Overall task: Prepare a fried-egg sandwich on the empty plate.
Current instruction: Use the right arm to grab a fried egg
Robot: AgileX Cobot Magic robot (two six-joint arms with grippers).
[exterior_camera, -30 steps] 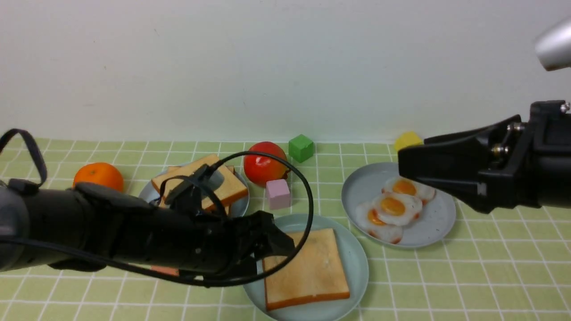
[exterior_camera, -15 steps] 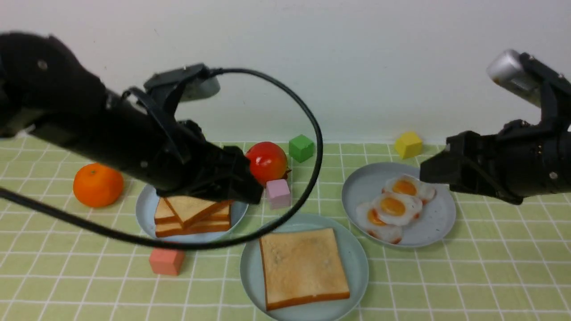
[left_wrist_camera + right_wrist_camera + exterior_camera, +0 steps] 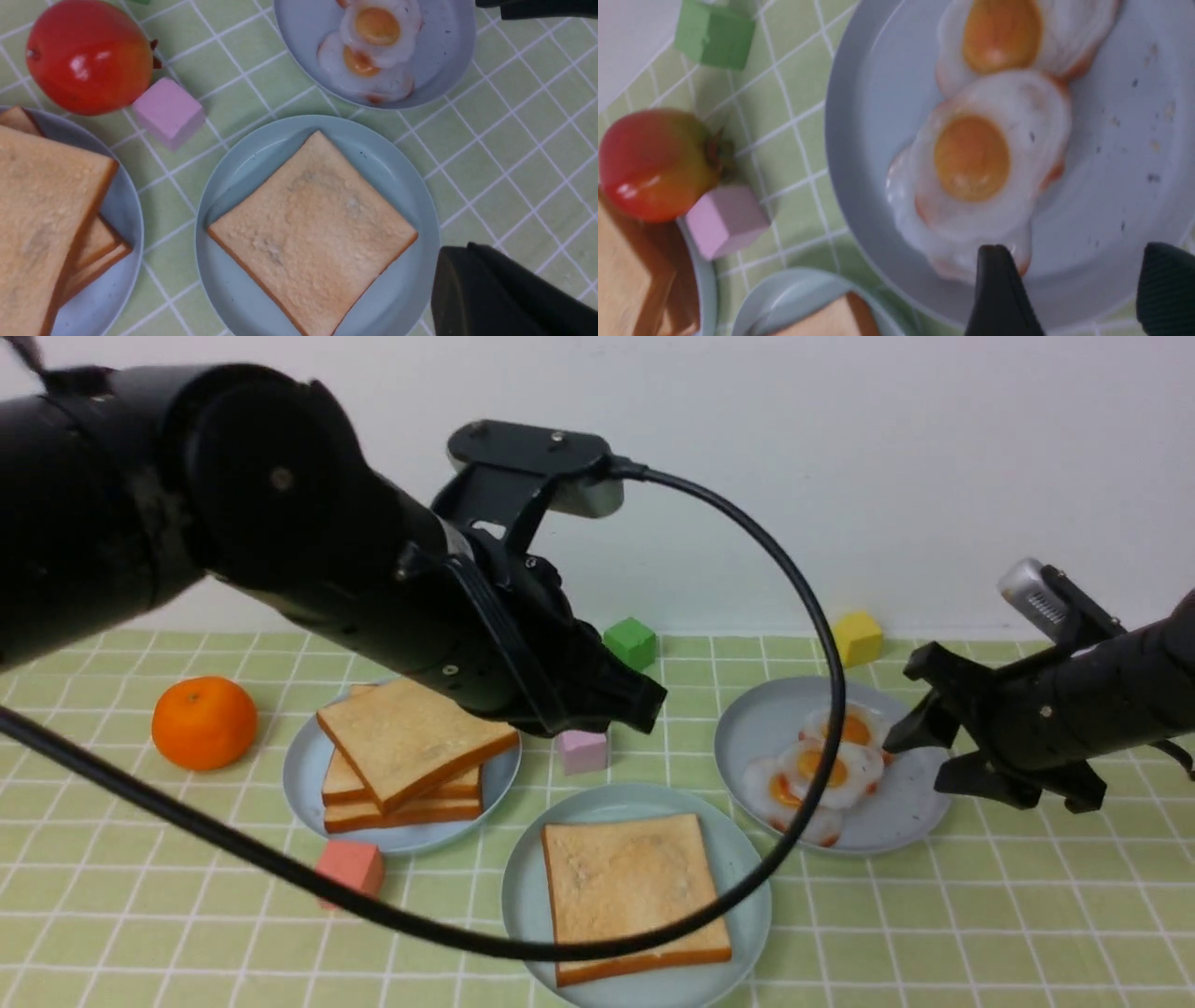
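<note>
The pale aqua-mint plate (image 3: 747, 896) lies at the front centre with one toast slice (image 3: 630, 891) flat on it. My left gripper (image 3: 644, 700) hangs shut and empty, raised above the table between the toast stack (image 3: 411, 747) and the plate of fried eggs (image 3: 826, 770). In the left wrist view the shut gripper (image 3: 455, 261) sits beside the mint plate's rim (image 3: 402, 186). My right gripper (image 3: 920, 751) is open low over the egg plate's right side. In the right wrist view its fingers (image 3: 999, 280) straddle bare plate (image 3: 1111, 186) just beside the eggs (image 3: 971, 158).
An orange (image 3: 203, 721) lies far left. A red fruit (image 3: 88, 56) and a pink cube (image 3: 583, 751) sit behind the mint plate. Green cube (image 3: 630, 644) and yellow cube (image 3: 857, 637) stand by the wall, a salmon cube (image 3: 350, 868) at front left. The left arm's cable (image 3: 822, 709) loops across the plates.
My left arm lifted from the toast slice on the front plate and rose up and back, its gripper closing empty. My right arm came down to the egg plate, still open.
</note>
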